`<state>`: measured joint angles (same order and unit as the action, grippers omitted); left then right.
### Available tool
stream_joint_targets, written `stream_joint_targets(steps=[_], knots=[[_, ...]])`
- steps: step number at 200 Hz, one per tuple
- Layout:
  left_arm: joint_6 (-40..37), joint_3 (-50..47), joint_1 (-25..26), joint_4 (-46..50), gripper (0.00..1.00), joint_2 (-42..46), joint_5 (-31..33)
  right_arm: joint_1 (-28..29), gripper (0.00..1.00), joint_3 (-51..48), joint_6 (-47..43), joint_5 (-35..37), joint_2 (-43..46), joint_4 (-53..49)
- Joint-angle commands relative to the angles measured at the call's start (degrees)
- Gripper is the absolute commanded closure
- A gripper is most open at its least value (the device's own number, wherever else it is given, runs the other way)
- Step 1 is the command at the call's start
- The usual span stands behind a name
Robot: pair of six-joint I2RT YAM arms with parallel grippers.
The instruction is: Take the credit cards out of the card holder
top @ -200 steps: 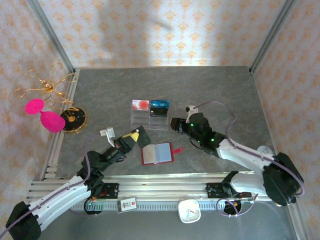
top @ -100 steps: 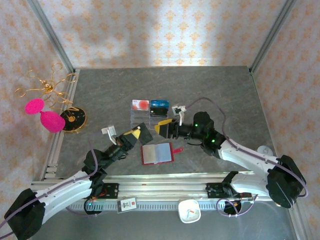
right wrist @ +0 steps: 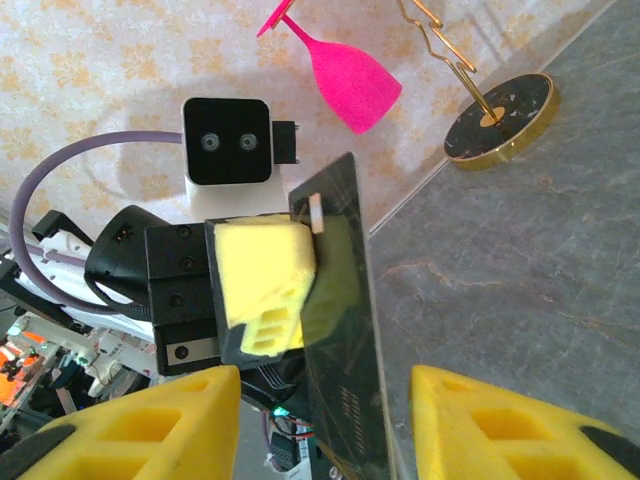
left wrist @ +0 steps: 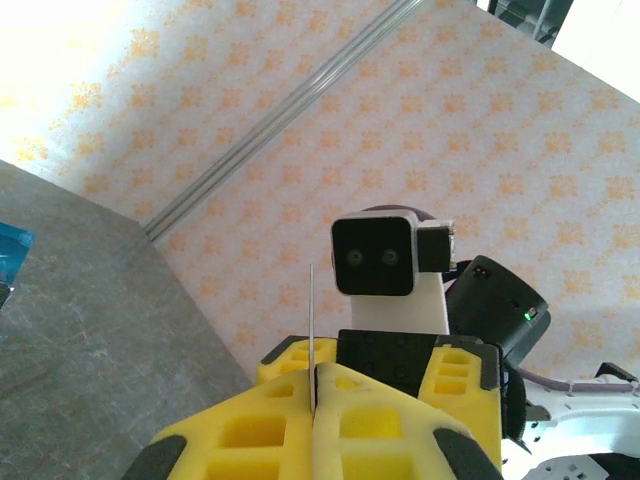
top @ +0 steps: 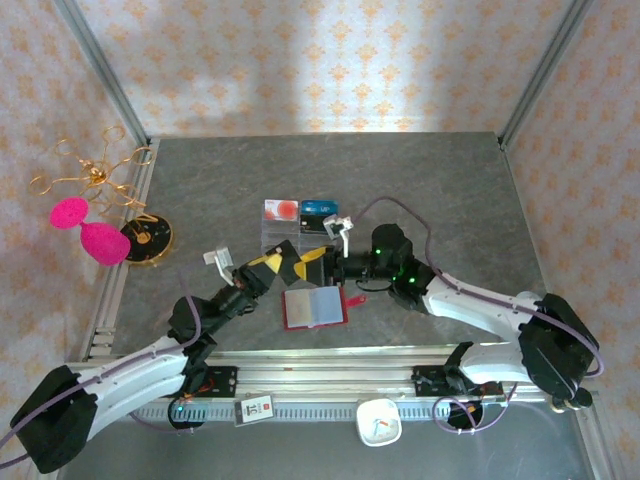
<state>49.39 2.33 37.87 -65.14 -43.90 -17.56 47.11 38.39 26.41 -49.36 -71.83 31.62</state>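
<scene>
The card holder [top: 313, 307] lies open on the grey table, red with pale grey sleeves, its snap tab pointing right. Above it my left gripper [top: 272, 266] is shut on a dark credit card [top: 287, 262], held off the table. In the left wrist view the card [left wrist: 313, 310] stands edge-on between the pressed yellow pads [left wrist: 250, 435]. My right gripper [top: 312, 257] faces the left one at close range. In the right wrist view its yellow fingers [right wrist: 150, 425] stand open on either side of the card [right wrist: 345, 300], with a gap on each side.
A clear acrylic stand [top: 300, 238] behind the grippers holds a red-and-white card [top: 280, 209] and a blue card [top: 320, 208]. At the left, pink glasses [top: 104, 243] hang on a gold wire stand with a round black base [top: 148, 238]. An aluminium rail [top: 330, 365] runs along the near edge.
My right gripper has swung left from beside the stand until its fingers flank the card. The left gripper has barely moved with the card in it.
</scene>
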Motion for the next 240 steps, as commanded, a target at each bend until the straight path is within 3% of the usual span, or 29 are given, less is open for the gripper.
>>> stream_joint_targets(steps=[1, 29, 39, 43, 50, 57, 70, 83, 94, 152, 240], knots=[[-1.4, 2.7, 0.1, -4.9, 1.0, -1.2, -1.7, 0.2, 0.62, 2.7, -0.2, -1.3, -0.6, 2.5], [-0.7, 3.1, 0.2, -2.6, 1.0, -1.2, -1.9, 0.2, 0.97, 6.9, -8.3, 2.5, -1.7, -7.1], [-0.6, 3.0, 0.2, -0.5, 1.0, 0.0, -1.8, -0.3, 1.0, 9.3, -12.5, 3.9, -2.0, -12.0], [-0.5, 3.1, 0.1, 1.0, 0.9, 0.7, -1.4, -0.8, 1.0, 10.2, -14.2, 4.1, -2.2, -14.0], [-0.2, 3.3, 0.1, 5.0, 0.63, 2.3, -0.4, -1.7, 1.0, 12.2, -18.4, 5.1, -2.5, -18.7], [-0.3, 3.7, 0.0, 9.3, 0.45, 4.6, 0.5, -2.6, 1.0, 14.3, -22.6, 7.4, -2.6, -23.1], [-0.6, 3.8, 0.1, 16.7, 0.29, 9.0, 2.4, -4.9, 1.0, 17.3, -29.3, 8.5, -3.2, -29.6], [-1.6, 4.1, 0.0, 23.6, 0.22, 13.1, 3.3, -6.7, 1.0, 20.5, -37.1, 10.2, -4.3, -36.1], [-1.5, 4.5, 0.1, 29.3, 0.02, 16.1, 4.6, -7.6, 1.0, 23.3, -43.2, 11.5, -5.3, -41.6], [-2.2, 5.6, 0.0, 45.2, 0.01, 26.9, 8.5, -8.5, 1.0, 40.6, -66.1, 19.8, -16.2, -63.1], [-5.4, 9.6, -0.3, 48.5, 0.01, 22.7, 10.0, -12.0, 1.0, 52.4, -82.2, 17.7, -29.7, -70.6]])
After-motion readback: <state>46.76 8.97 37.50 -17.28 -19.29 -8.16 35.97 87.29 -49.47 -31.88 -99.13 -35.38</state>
